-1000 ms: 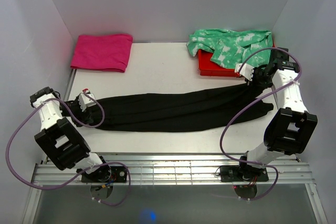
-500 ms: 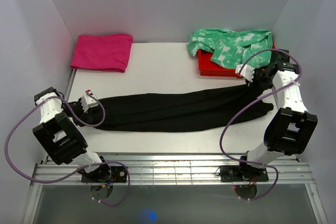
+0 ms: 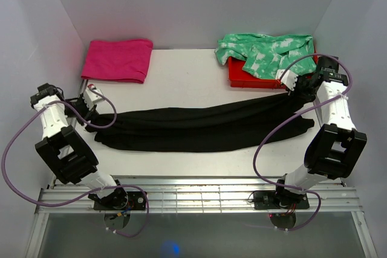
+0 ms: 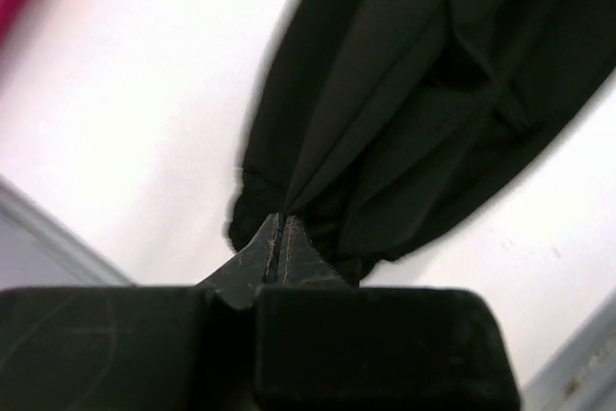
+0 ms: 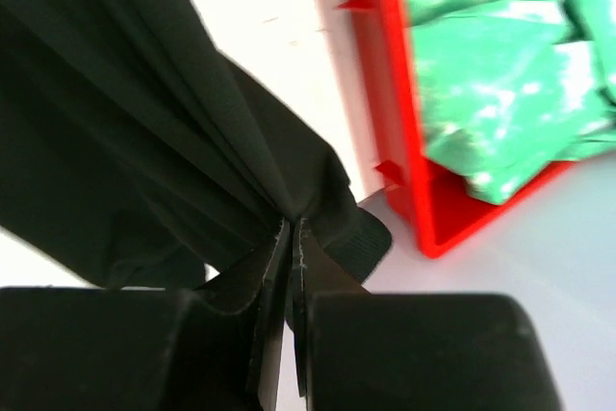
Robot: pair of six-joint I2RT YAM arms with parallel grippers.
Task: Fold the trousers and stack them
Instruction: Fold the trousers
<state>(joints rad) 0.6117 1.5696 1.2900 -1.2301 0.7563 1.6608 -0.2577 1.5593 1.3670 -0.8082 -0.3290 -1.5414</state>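
The black trousers [image 3: 199, 128] stretch lengthwise across the white table, bunched into long folds. My left gripper [image 3: 91, 108] is shut on their left end, and the fabric [image 4: 404, 103] fans out from its closed tips [image 4: 281, 221]. At the right end, my right gripper [image 3: 294, 89] is shut on the trousers, lifted slightly above the table. The cloth [image 5: 144, 122] gathers into the pinched tips [image 5: 292, 226], with a ribbed band hanging beside them.
A red tray [image 3: 245, 77] at the back right holds a green-and-white tie-dye garment [image 3: 263, 49], close beside my right gripper. A folded magenta-pink cloth [image 3: 118, 60] lies at the back left. Walls enclose the table on three sides.
My left gripper closed on the trousers' left end and pulled it left and back. The right gripper held still near the red tray as the trousers drew tauter.
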